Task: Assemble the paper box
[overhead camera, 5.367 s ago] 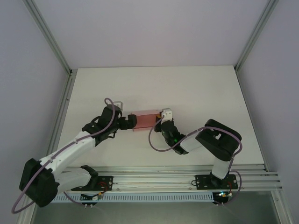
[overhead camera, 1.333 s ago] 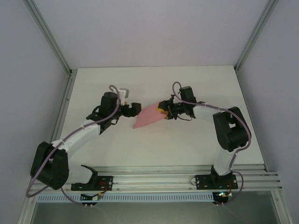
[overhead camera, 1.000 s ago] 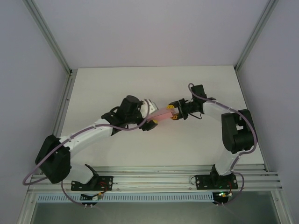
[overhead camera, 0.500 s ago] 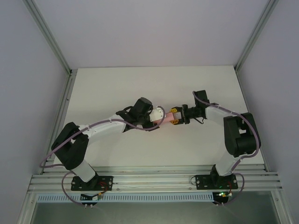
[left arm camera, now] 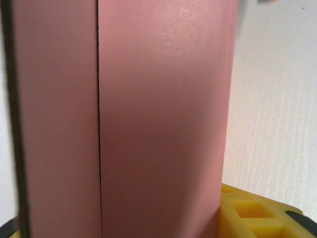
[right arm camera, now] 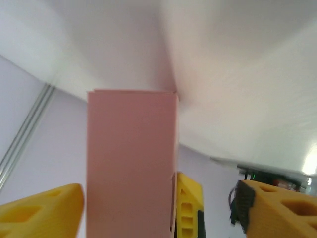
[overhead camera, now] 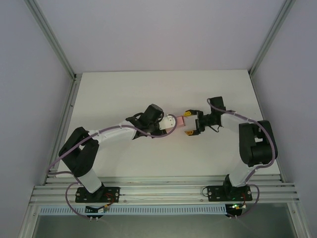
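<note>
Just 1 paper box [left arm camera: 158,114], clamped in L hand [overhead camera: 172,124]; R hand [overhead camera: 189,123] agape.

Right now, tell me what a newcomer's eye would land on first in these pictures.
First is the pink paper box, the one splash of colour at the middle of the white table, clamped in the left gripper. Next is the right gripper, facing it from the right with yellow fingertips spread open either side of the box's end.
</note>
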